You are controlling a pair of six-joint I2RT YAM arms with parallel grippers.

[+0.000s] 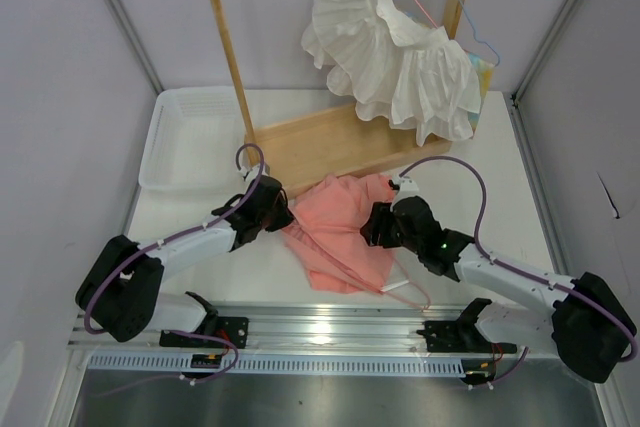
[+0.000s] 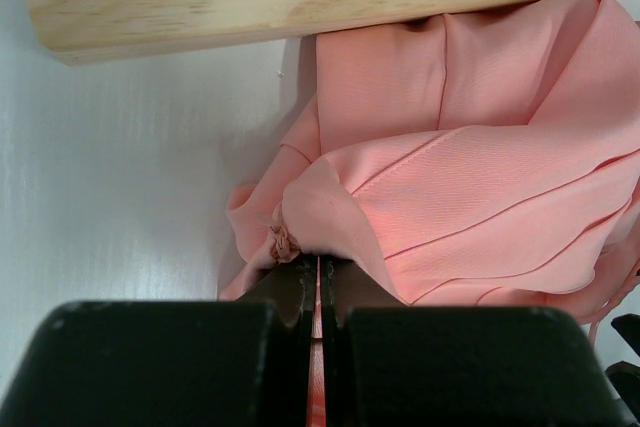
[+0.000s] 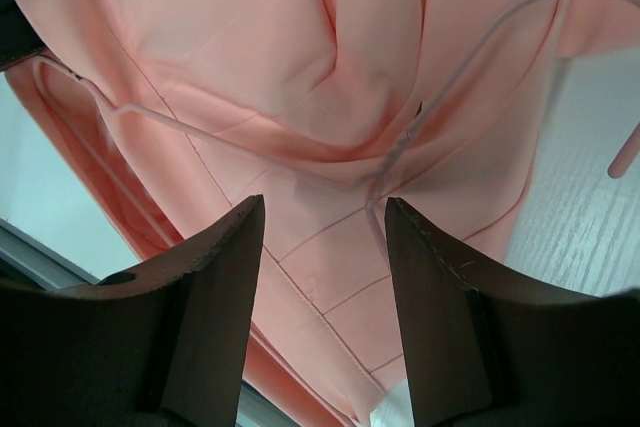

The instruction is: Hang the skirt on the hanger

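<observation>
The salmon-pink skirt point(image 1: 335, 232) lies crumpled on the white table just in front of the wooden rack base. My left gripper point(image 1: 282, 215) is at its left edge, shut on a pinch of the skirt point(image 2: 470, 187); pink cloth shows between the closed fingers of the left gripper point(image 2: 318, 272). The pale-pink wire hanger point(image 3: 400, 142) lies on top of the skirt point(image 3: 300, 67), its hook curving off to the right. My right gripper point(image 3: 325, 207) hovers open over the cloth, with the hanger's neck just inside its right fingertip. In the top view a bit of the hanger point(image 1: 420, 293) pokes out below the skirt, near the right gripper point(image 1: 374, 227).
A wooden rack point(image 1: 330, 142) stands behind the skirt, its base beam point(image 2: 300, 2) close to my left gripper. A white ruffled garment point(image 1: 400, 57) hangs on it with a light-blue hanger point(image 1: 482, 39). A white tray point(image 1: 195, 137) sits at back left.
</observation>
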